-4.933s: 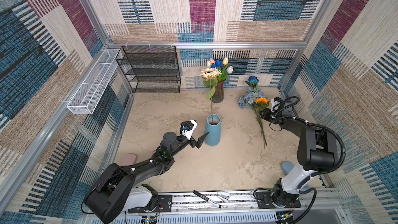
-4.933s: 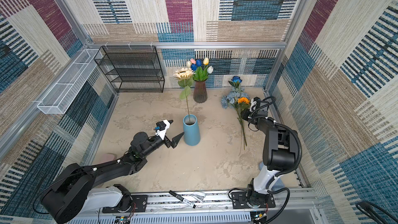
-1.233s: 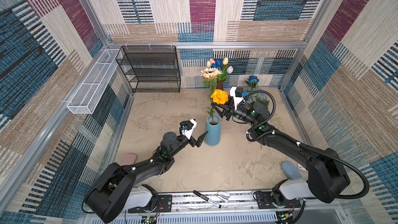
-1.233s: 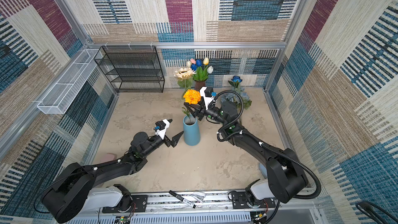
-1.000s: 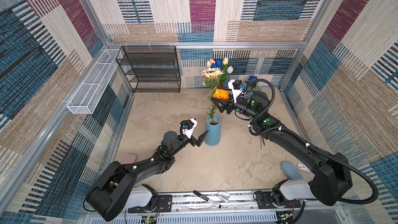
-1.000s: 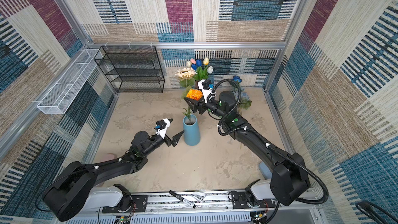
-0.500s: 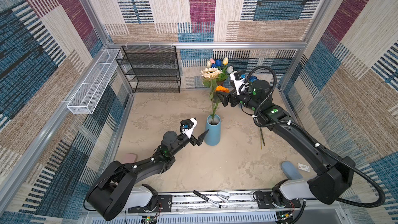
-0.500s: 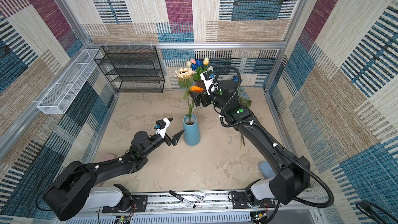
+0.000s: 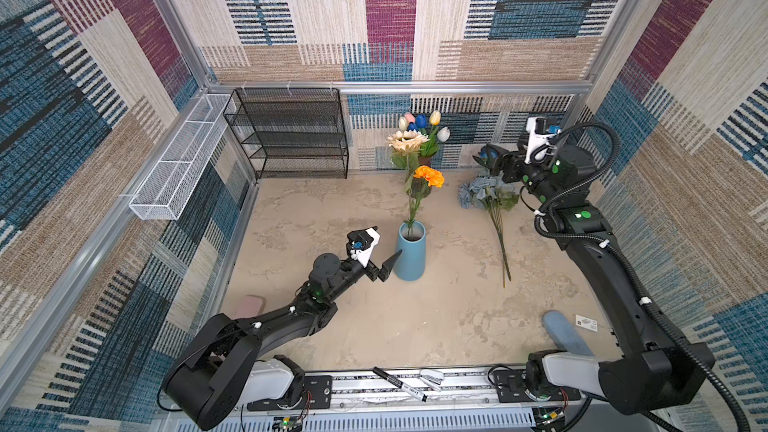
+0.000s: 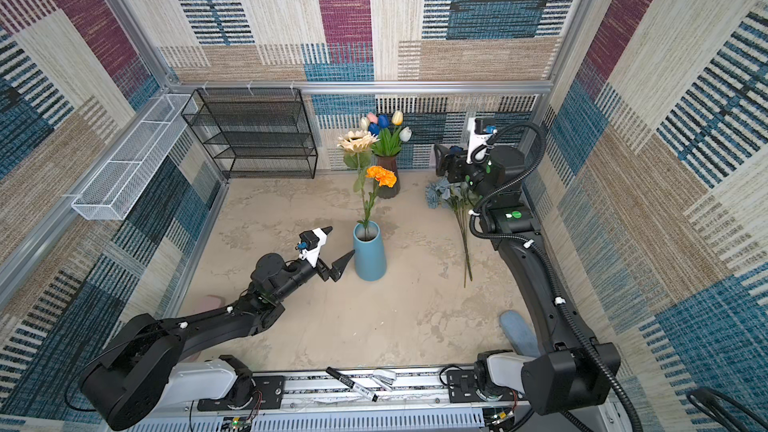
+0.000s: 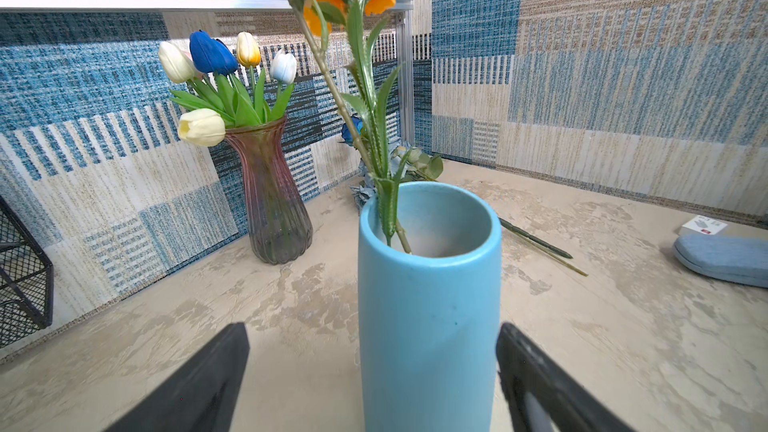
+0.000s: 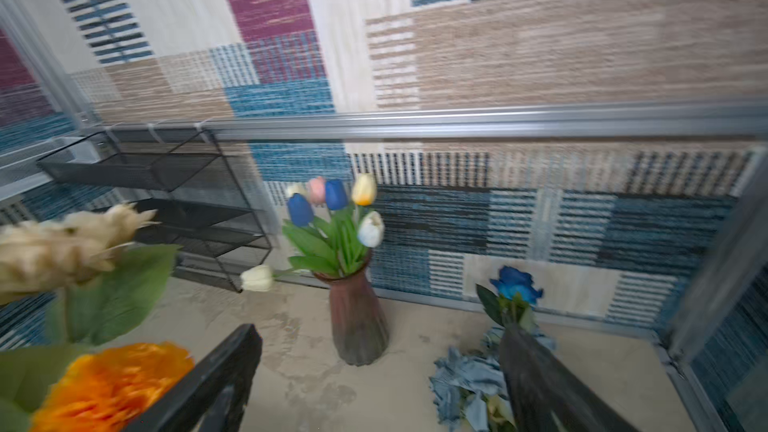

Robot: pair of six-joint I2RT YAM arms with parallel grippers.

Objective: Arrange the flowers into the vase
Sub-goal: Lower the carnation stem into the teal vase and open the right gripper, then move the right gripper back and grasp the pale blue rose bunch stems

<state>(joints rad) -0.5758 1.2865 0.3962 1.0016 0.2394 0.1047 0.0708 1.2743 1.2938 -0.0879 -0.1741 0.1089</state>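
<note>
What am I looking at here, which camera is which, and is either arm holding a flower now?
A left arm and a right arm work over a table. The two wide pictures come from one overhead camera pair; the two close-ups come from cameras on the arms' wrists. The left claw is open beside the blue vase, holding nothing. That vase holds an orange flower and a cream sunflower. The right claw is open and empty near the back wall, by a dusty-blue bunch and a blue rose not yet in the vase. Tulips stand in a dark vase.
</note>
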